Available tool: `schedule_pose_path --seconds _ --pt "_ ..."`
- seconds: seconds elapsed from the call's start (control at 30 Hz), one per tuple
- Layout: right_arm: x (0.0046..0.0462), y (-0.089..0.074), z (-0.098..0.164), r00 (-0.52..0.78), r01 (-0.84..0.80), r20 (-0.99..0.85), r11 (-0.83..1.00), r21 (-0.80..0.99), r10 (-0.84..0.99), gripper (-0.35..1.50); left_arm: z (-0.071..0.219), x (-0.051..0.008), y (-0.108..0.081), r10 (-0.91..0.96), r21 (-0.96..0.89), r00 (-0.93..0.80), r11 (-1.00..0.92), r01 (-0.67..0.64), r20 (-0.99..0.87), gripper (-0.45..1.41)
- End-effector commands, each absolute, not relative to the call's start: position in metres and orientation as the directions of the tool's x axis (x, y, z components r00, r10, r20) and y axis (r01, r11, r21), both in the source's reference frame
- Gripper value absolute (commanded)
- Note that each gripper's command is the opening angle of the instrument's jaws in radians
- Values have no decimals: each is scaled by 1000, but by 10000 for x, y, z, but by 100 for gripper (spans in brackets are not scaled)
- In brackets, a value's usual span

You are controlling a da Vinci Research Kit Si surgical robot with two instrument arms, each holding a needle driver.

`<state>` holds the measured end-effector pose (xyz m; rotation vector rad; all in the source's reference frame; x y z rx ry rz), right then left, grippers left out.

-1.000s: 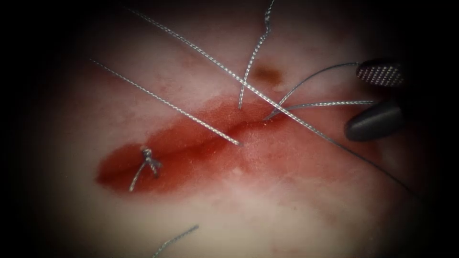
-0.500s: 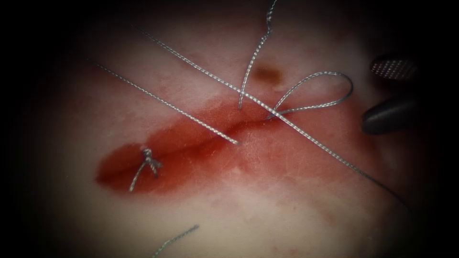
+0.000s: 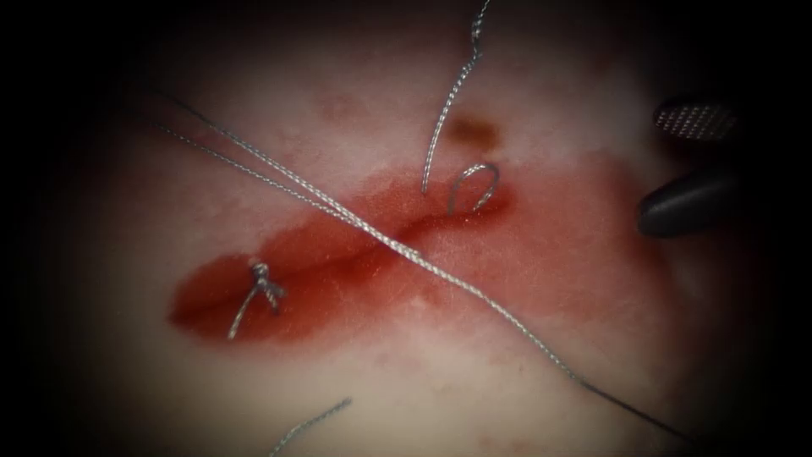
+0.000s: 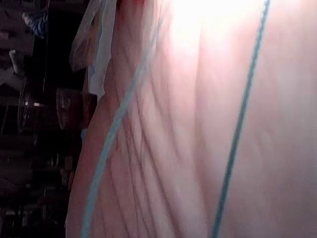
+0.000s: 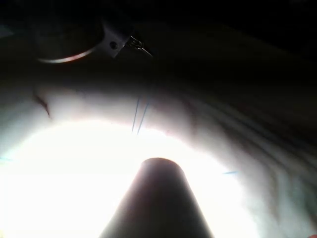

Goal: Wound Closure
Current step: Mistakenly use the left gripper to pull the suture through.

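Observation:
The tissue (image 3: 507, 355) bears a red cut (image 3: 338, 258) that runs from lower left to upper right. A finished knot (image 3: 260, 272) sits at the cut's left end. One long thread (image 3: 474, 292) crosses the cut from upper left to lower right. A second strand (image 3: 254, 173) ends at the cut beside it. A small thread loop (image 3: 475, 167) stands at the cut's right end. My right tool (image 3: 689, 161) is at the right edge, well right of the cut, jaws open and holding nothing. Its dark body (image 5: 158, 198) looms over bright tissue. Two thread strands (image 4: 240, 124) run across tissue.
A loose thread end (image 3: 448, 101) hangs from the top down to the cut. A cut piece of thread (image 3: 309, 423) lies near the bottom edge. A brown spot (image 3: 471, 129) marks the tissue above the loop. Red fluid (image 3: 550, 245) stains the tissue around the cut.
The wide thread loop that reached between the right tool's jaws has shrunk to a small loop at the cut. The long thread swung down and left. The right tool drew back rightward.

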<state>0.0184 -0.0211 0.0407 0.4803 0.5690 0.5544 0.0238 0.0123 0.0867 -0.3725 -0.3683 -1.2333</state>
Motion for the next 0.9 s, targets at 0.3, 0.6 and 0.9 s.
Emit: schedule_pose_path --seconds 0.3,0.6,0.9 --pt "196 -203 402 703 -349 -374 751 560 605 121 866 239 137 -855 -114 256 230 967 451 -45" --pt "198 -203 402 702 -351 -373 751 559 607 121 857 291 134 -877 -228 209 118 966 433 -45" --pt "199 -205 402 701 -353 -374 751 558 607 120 829 222 152 -949 62 134 158 986 284 71"
